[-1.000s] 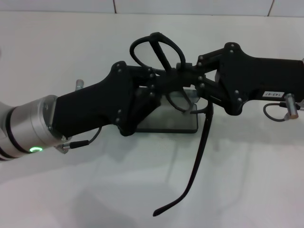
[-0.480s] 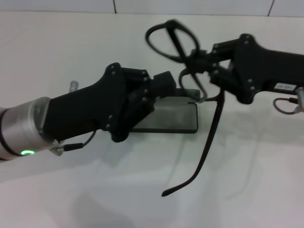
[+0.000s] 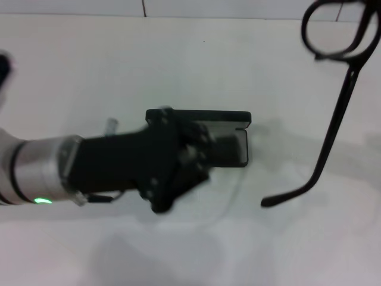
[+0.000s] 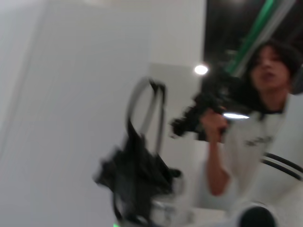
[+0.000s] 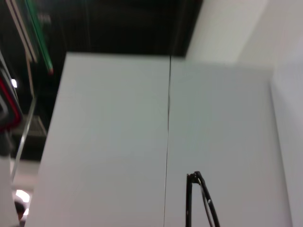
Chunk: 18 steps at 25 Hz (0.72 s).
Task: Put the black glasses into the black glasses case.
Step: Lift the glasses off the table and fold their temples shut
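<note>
The black glasses [image 3: 333,33] hang in the air at the top right of the head view. One temple arm trails down toward the table. In the left wrist view the black glasses [image 4: 144,111] stand above a blurred dark shape, my right gripper [image 4: 137,175], which is shut on them. The head view does not show that gripper. A bit of the frame [image 5: 199,198] shows in the right wrist view. The black glasses case [image 3: 235,128] lies open mid-table with its grey lining up. My left gripper [image 3: 199,155] hovers over the case's left half and hides it.
The white table [image 3: 119,71] runs to a tiled wall at the back. A person [image 4: 265,118] stands beyond the table in the left wrist view, holding a dark device.
The glasses have risen and moved far right with the right arm, which has left the head view. My left gripper has come off the glasses and stays over the case.
</note>
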### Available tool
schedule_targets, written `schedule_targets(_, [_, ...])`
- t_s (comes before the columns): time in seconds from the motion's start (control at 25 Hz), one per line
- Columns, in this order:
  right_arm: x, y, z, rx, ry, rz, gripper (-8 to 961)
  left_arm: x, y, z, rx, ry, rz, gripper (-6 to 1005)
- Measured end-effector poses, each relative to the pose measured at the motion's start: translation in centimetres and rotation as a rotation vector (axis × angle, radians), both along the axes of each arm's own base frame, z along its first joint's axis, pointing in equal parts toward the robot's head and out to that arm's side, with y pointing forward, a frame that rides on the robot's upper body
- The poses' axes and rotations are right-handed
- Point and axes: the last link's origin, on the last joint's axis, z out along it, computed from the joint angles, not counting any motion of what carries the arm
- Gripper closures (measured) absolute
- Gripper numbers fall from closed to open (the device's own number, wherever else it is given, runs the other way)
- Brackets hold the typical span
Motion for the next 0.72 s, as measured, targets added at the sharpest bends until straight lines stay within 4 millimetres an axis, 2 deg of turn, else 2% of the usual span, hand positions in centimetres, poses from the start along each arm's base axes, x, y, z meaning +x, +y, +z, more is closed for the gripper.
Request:
schedule_targets(0.12, [-0.6,0.2,-0.1,0.026,0.057,0.028,890,1.1,-0.2,-1.1,-0.043,0.017,-0.057,966])
schedule_targets(0.24, [-1.7,1.0,-1.3,-0.006,0.109,0.036,890,2.0,-0.3,-2.2,-0.049,0.006,-0.095,966])
schedule_targets(0.36, [-2.5,1.5,-3.0,-0.01,0.138,0.036,890,2.3,-0.1,-2.4,-0.039,-0.002,-0.094,966])
schedule_targets(0.52, [-3.5,2.2,-5.2,-0.021,0.093,0.02,891,2.4,0.0,-2.3,-0.017,-0.019,-0.085,966])
schedule_targets(0.72, [-3.4,2.4,-6.9,-0.028,0.016,-0.007,891,1.9,0.0,-1.8,0.03,-0.06,-0.045,966])
